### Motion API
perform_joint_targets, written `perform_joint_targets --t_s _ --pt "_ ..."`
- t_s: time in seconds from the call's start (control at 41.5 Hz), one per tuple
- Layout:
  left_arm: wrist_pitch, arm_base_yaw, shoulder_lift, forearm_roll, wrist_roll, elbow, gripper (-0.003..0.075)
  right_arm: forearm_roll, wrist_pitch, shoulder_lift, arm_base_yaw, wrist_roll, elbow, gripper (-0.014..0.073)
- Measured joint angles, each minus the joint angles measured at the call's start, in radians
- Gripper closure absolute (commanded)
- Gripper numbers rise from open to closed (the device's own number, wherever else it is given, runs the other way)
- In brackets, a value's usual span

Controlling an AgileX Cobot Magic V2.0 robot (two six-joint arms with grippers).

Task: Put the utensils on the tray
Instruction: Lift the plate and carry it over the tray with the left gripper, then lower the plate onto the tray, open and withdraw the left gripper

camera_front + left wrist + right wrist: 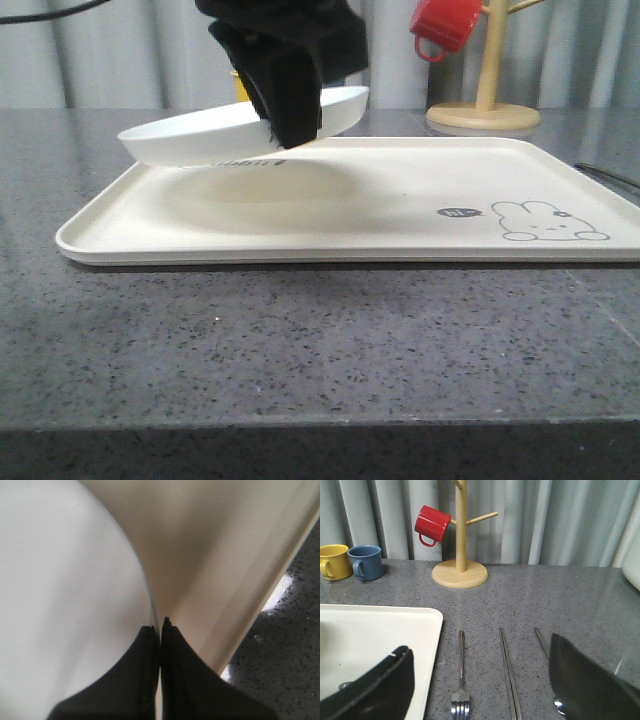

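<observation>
Our left gripper [290,125] is clamped on the plate [200,130], tilted just above the tray [330,215]. Our right gripper [480,680], spread wide, hangs nearer the fork [461,680], whose long axis runs away from us

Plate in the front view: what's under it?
The white plate, tilted and pinched at its rim by the left gripper, hangs over the cream tray. Beneath it is bare tray surface with the plate's shadow. The black fingers cover part of the plate's rim.

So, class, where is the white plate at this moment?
In the front view the plate hangs tilted above the tray's far-left part, its rim pinched by the left gripper; it has not yet landed.
</observation>
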Motion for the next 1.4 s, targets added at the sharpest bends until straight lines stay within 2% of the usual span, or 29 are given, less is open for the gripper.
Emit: perform_joint_targets --t_s 0.289,0.362,0.434,0.627,0.723,1.037,1.229,1.398 --pt "0.007 0.0 0.056 -0.019 0.0 0.0 0.0736 0.0 0.001 0.0 0.0 0.0 0.0 0.0012" --pt "0.009 0.0 0.064 -0.023 0.0 0.0 0.071 0.0 0.001 0.0 0.0 0.0 0.0 0.0012" --pt "0.009 0.0 0.073 -0.029 0.0 0.0 0.0643 0.0 0.001 0.0 0.0 0.0 0.0 0.0012" --pt "0.009 0.0 0.081 -0.058 0.0 0.0 0.0398 0.0 0.004 0.0 0.0 0.0 0.0 0.0012" --pt "0.015 0.0 0.081 -0.064 0.0 -0.002 0.0349 0.0 0.005 0.0 0.0 0.0 0.0 0.0012" --pt "0.118 0.0 0.077 -0.083 -0.002 -0.106 0.0374 0.0 0.005 0.0 0.0 0.0 0.0 0.0012" --pt "0.13 0.011 0.055 -0.101 -0.002 -0.122 0.0543 0.0 0.006 0.0 0.0 0.0 0.0 0.0012" --pt "0.131 0.109 0.005 -0.168 -0.002 -0.122 0.0716 0.0 0.006 0.0 0.0 0.0 0.0 0.0012"
